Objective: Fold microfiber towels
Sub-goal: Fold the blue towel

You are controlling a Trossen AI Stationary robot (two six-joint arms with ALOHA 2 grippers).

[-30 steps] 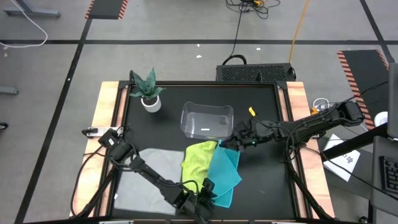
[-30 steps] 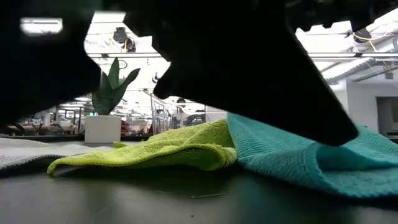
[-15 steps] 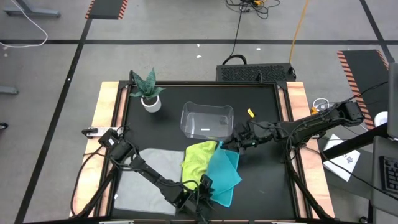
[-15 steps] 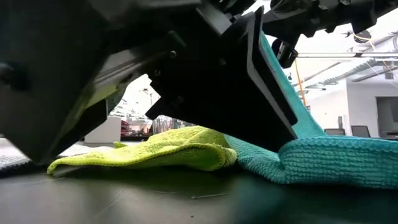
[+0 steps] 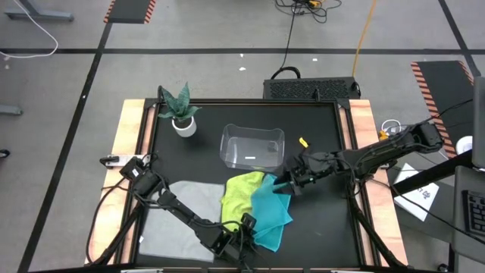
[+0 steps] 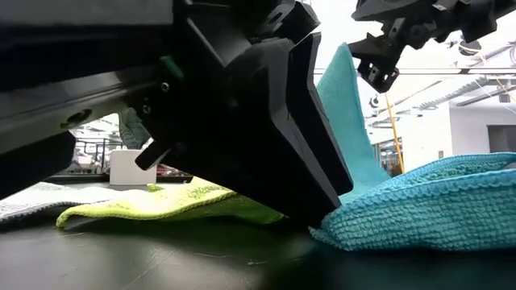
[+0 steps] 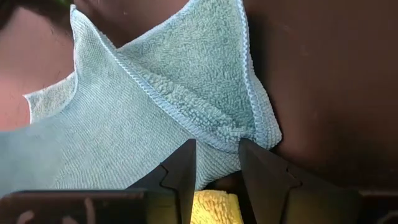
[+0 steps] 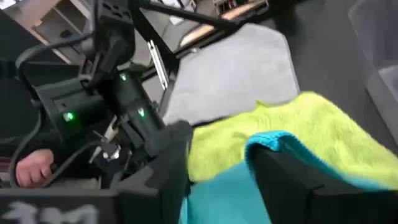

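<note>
The teal towel (image 5: 268, 212) lies partly folded beside the yellow towel (image 5: 241, 194) and the grey towel (image 5: 178, 216) on the black table (image 5: 318, 212). The right gripper (image 5: 282, 184), jaws parted, hovers at its raised corner. The left gripper (image 5: 248, 231) is open over its near edge. A bin (image 5: 251, 146) and plant (image 5: 179, 108) stand behind.

The black table (image 5: 326, 227) with pale wooden side rails carries a potted plant (image 5: 180, 114) at eleven o'clock and a clear plastic bin (image 5: 251, 146) just above centre. At six o'clock lie the grey towel (image 5: 182, 216), yellow-green towel (image 5: 241, 193) and teal towel (image 5: 273, 214), overlapping.
</note>
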